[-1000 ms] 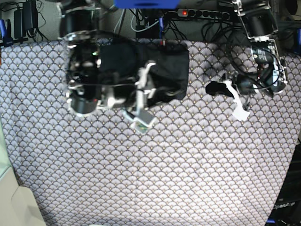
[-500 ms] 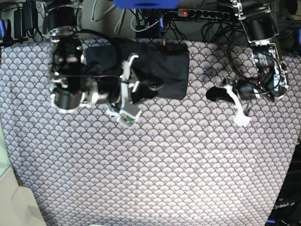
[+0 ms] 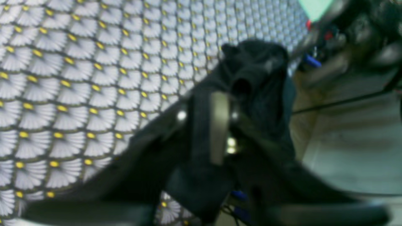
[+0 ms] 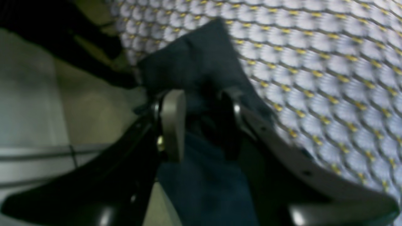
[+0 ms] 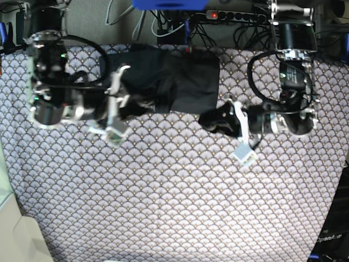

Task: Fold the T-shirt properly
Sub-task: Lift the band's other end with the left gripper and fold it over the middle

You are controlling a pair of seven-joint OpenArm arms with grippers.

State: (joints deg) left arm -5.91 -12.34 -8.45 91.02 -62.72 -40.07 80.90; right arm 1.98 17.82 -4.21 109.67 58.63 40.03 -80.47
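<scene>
The right claw (image 4: 198, 122) was part open near the T-shirt (image 5: 185, 82), nothing between its two fingers. The left claw (image 5: 214, 121) hovered just beside the shirt's edge; it was slightly parted, not gripping. The shirt lay bunched at twelve o'clock on the tablecloth (image 5: 180, 207).

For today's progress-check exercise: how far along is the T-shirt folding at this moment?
Done: the T-shirt lies bunched into a compact dark block at the tablecloth's far edge. In hand: nothing; the right gripper is part open near the cloth; the left gripper sits beside its near corner, slightly open. Left: flattening and squaring the uneven edges.
</scene>
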